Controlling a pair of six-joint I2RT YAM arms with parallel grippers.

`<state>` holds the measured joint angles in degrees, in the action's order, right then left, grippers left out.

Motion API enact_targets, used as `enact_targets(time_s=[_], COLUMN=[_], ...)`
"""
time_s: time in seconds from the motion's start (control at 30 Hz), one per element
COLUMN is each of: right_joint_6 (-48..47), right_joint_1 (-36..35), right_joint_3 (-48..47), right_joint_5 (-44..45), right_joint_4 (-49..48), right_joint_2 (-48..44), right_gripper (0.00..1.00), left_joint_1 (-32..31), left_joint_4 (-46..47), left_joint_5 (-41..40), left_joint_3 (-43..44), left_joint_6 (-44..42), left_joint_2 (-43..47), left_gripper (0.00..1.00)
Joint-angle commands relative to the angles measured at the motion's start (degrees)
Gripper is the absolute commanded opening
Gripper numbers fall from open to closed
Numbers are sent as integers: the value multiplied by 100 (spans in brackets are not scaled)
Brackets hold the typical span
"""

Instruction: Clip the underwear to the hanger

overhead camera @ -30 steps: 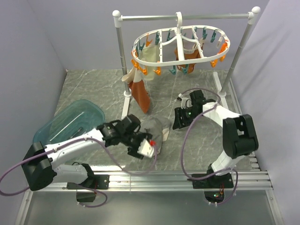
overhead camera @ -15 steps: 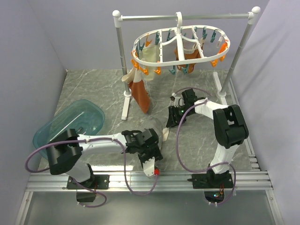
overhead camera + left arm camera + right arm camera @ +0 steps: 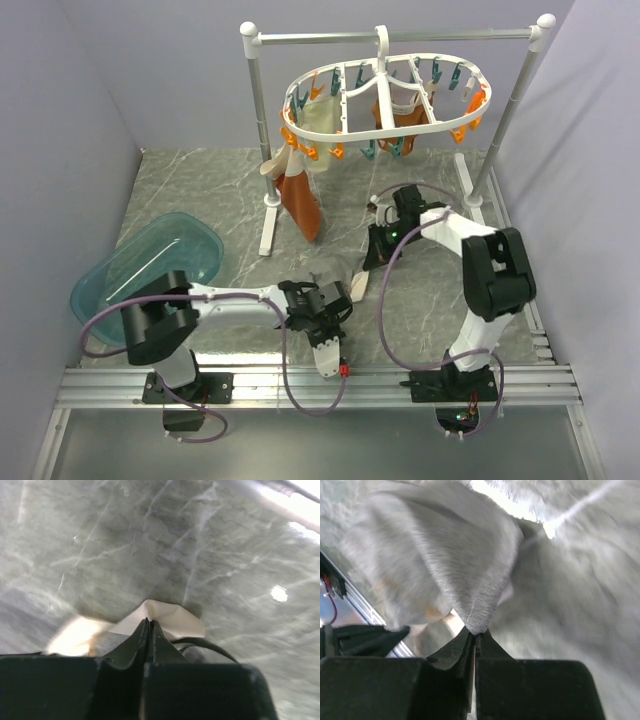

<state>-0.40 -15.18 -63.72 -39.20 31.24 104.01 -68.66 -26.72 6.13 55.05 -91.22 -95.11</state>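
Note:
The underwear (image 3: 354,284) lies bunched on the marble table between my two arms, mostly hidden under them. My left gripper (image 3: 336,292) is shut on its cream edge (image 3: 172,619), with the fingertips (image 3: 149,621) pinched together right at the cloth. My right gripper (image 3: 369,260) is shut on a fold of the grey part (image 3: 470,580), which rises as a peak from the closed tips (image 3: 476,632). The hanger (image 3: 385,98), a white oval ring with orange and teal pegs, hangs by its hook from the rail at the back, well above and behind both grippers.
A silver rail stand (image 3: 262,140) with white knobs carries the hanger. Rust-orange garments (image 3: 300,200) and cream garments (image 3: 322,115) hang from its pegs. A teal bin (image 3: 150,262) sits at the left. Aluminium rails (image 3: 320,382) run along the near edge.
My left arm swung right and nearer, down onto the underwear. Both grippers, open before, have closed on the cloth. The right gripper shifted only slightly.

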Motion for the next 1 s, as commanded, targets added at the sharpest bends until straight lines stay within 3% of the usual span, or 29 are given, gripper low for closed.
enact_targets(time_s=[0.0,0.17,0.33,0.63,0.8,0.9,0.97], right_joint_6=[-485,-908,-1120,-672,-495,-820,-1013], right_joint_1=[278,726,780,780,780,823,920], right_joint_3=[-105,-70,-8,-983,-1537,-1512,-1398], right_joint_5=[193,807,1160,932,747,747,703], right_joint_4=[662,1470,1841,1780,1578,1543,1525], right_joint_2=[-846,-1321,-1278,452,560,323,103], right_gripper=[0,0,0,0,1,11,25], left_joint_1=[19,248,932,2620,3235,3403,3430], left_joint_4=[-465,-913,-975,113,931,941,897], left_joint_5=[545,1556,2409,4096,4142,4027,4054], left_joint_3=[199,51,-117,252,322,402,428], left_joint_6=[779,1878,3002,5189,6001,6186,6239], left_joint_2=[947,2388,2910,1303,846,582,407], left_gripper=[2,0,0,0,0,0,2])
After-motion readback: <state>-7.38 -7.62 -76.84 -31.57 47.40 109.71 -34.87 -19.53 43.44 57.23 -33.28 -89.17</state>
